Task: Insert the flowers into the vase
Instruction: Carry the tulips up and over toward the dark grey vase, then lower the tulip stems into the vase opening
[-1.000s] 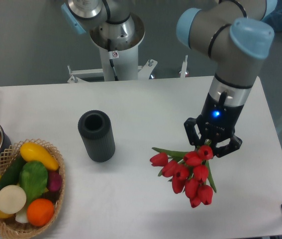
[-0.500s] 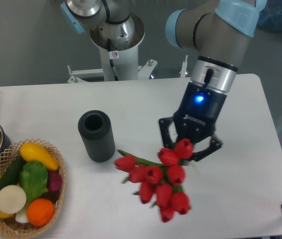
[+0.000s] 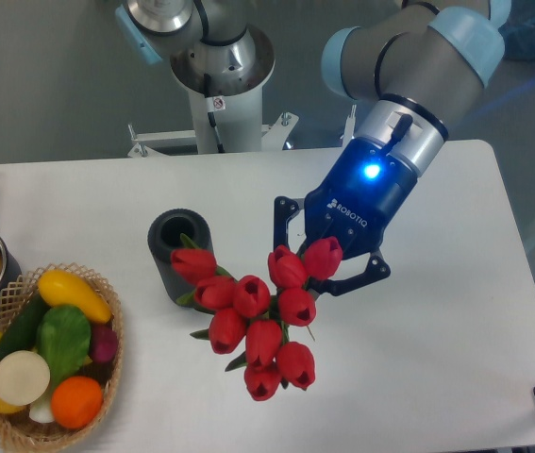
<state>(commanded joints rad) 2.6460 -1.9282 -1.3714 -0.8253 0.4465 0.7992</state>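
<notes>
Gripping the bunch of red artificial tulips (image 3: 256,319) by its stems, the black two-finger gripper (image 3: 325,260) is holding it above the table, overlapping the dark ribbed cylindrical vase (image 3: 175,251).

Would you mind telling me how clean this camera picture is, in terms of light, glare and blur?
Fixed camera view: lighting is even and soft, with only faint shadows on the white table; a blue status light glows brightly on the claw, washing out a small spot; the flowers look slightly soft at their edges, while the vase and wicker basket are sharp.
</notes>
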